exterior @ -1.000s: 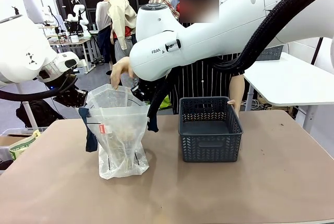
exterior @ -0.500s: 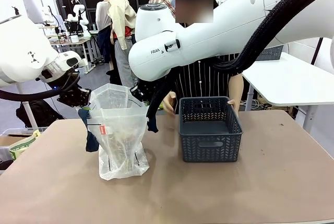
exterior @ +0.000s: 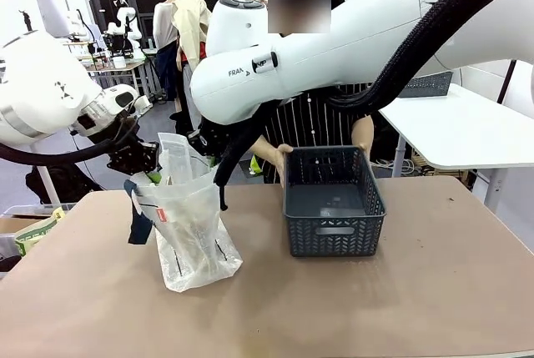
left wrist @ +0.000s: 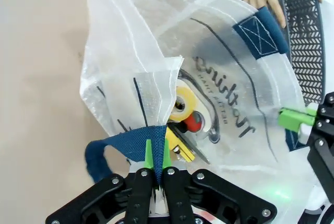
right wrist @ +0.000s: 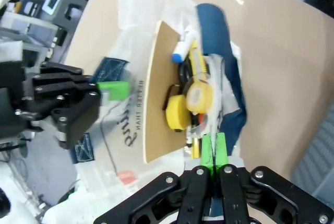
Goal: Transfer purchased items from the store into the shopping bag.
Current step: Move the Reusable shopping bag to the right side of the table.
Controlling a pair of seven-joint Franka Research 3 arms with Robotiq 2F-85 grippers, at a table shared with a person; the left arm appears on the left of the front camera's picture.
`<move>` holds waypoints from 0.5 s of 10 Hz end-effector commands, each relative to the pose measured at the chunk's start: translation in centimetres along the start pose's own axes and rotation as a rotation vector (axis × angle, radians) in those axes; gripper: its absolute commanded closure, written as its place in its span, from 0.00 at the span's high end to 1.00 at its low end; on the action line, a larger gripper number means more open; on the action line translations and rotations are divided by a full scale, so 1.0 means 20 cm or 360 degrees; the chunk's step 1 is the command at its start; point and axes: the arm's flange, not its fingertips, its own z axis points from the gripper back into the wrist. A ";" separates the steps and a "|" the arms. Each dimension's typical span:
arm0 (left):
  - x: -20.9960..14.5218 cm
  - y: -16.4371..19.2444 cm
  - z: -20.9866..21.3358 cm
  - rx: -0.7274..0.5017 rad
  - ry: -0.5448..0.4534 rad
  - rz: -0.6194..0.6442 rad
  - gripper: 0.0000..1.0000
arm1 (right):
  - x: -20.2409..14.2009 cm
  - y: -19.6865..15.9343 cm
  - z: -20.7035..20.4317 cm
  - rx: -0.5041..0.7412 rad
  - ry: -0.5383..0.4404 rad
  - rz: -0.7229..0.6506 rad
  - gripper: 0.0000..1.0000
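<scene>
Shopping bag now pulled narrower, leaning on the counter; person's hand moved onto the emptied store. Left hand and right hand pinch navy handles (goods bagged; likely done).

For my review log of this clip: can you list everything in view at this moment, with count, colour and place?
shopping bag: one, translucent white with navy handles, red tag and black print; table's left half, held up by its rim.
purchased items: several inside the bag, mostly yellow, one with a red part, one with a blue-and-white tip, against a tan card; exact count unclear.
store basket: one, dark grey lattice, right of the bag; looks empty.
table: one, brown.
person's hands: two, on the basket's left rim and right side.
left gripper: one, black with green pads, shut on the bag's navy handle.
right gripper: one, same colours, shut on the bag's opposite edge.
</scene>
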 end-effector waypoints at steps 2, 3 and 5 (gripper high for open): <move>-0.03 0.03 -0.04 -0.0286 -0.0036 0.0002 0.00 | 0.02 -0.03 -0.04 0.0070 0.0017 0.0045 0.00; -0.05 0.03 -0.04 -0.0324 -0.0047 -0.0018 0.00 | 0.03 -0.03 -0.06 0.0061 0.0017 0.0029 0.00; -0.06 0.02 -0.04 -0.0316 -0.0026 -0.0006 0.36 | 0.03 -0.05 -0.07 0.0074 -0.0017 -0.0003 0.00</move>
